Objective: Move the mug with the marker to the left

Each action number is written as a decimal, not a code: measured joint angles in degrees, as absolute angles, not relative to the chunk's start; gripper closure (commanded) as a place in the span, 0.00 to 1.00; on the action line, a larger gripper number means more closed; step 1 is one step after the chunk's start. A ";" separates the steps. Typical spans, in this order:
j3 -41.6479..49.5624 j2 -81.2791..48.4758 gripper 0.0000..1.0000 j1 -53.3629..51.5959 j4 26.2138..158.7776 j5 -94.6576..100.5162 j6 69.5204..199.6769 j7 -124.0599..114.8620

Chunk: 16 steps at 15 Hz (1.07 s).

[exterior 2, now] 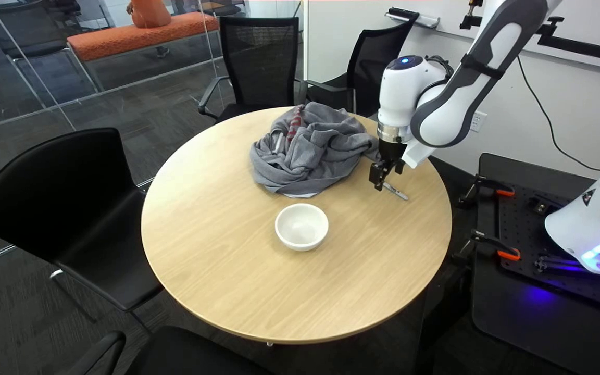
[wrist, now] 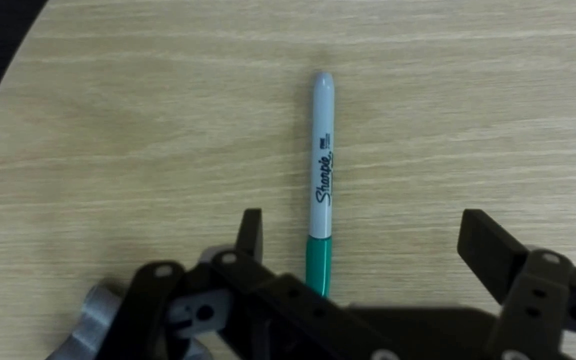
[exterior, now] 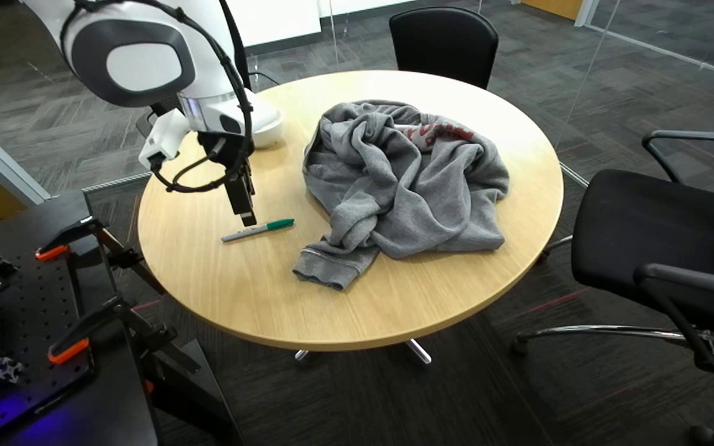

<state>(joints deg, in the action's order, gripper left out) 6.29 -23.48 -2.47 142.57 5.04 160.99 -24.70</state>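
The marker, grey with a green cap, lies on the table and shows in both exterior views (exterior: 258,230) (exterior 2: 398,192). In the wrist view the marker (wrist: 322,165) runs upright in the picture, with its cap end partly hidden behind the gripper. My gripper (wrist: 363,220) is open and empty above the table, with the marker's line between its fingers, closer to the left one. The gripper also shows in both exterior views (exterior: 247,218) (exterior 2: 387,179). The mug, a white bowl-like cup (exterior 2: 301,227), stands upright and looks empty. It is partly hidden behind the arm in an exterior view (exterior: 269,133).
A heap of grey cloth (exterior: 406,186) lies on the round wooden table (exterior: 258,303), its sleeve end close to the marker. The cloth also shows in the wrist view (wrist: 90,320). Black chairs (exterior 2: 65,208) stand around the table. A black stand with clamps (exterior: 35,371) is beside it.
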 measured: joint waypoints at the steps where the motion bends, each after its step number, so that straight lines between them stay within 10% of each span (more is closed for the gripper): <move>1: 6.29 -24.26 0.00 -2.32 142.26 4.18 161.65 -23.49; 4: 6.25 -26.18 0.00 -1.60 141.20 1.65 162.38 -19.80; 5: 6.17 -26.69 0.25 -1.24 140.81 0.92 162.44 -18.75; 16: 5.30 -29.24 0.99 0.74 138.31 -1.78 162.49 -14.84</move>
<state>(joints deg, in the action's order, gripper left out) 5.30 -29.24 0.74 138.31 -1.78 162.49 -14.84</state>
